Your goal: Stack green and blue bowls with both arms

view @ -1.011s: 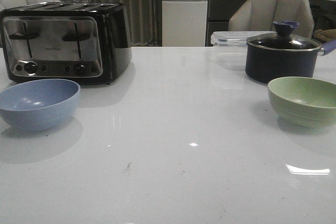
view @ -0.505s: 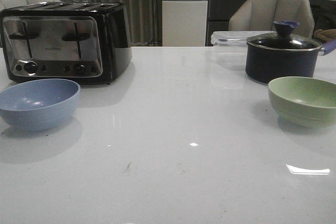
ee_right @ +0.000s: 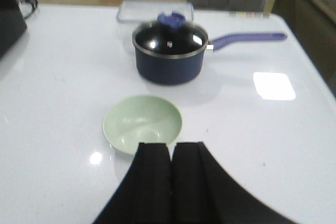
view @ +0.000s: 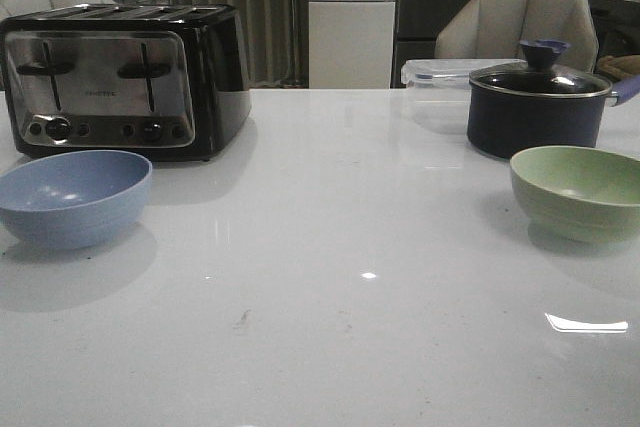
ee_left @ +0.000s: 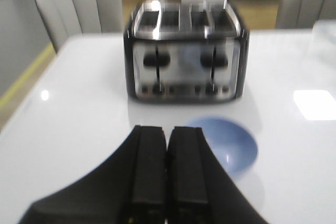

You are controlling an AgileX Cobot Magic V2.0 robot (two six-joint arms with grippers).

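Observation:
The dusty blue bowl [view: 72, 197] sits upright on the white table at the left, in front of the toaster. The pale green bowl [view: 580, 191] sits upright at the right, in front of the dark pot. Neither arm shows in the front view. In the left wrist view my left gripper [ee_left: 168, 129] is shut and empty, held above the table short of the blue bowl [ee_left: 228, 148]. In the right wrist view my right gripper [ee_right: 171, 145] is shut and empty, held above the table just short of the green bowl [ee_right: 142, 123].
A black and chrome toaster [view: 120, 77] stands at the back left. A dark blue lidded pot [view: 538, 102] with a long handle stands at the back right, a clear lidded container [view: 440, 75] behind it. Chairs stand beyond the table's far edge.

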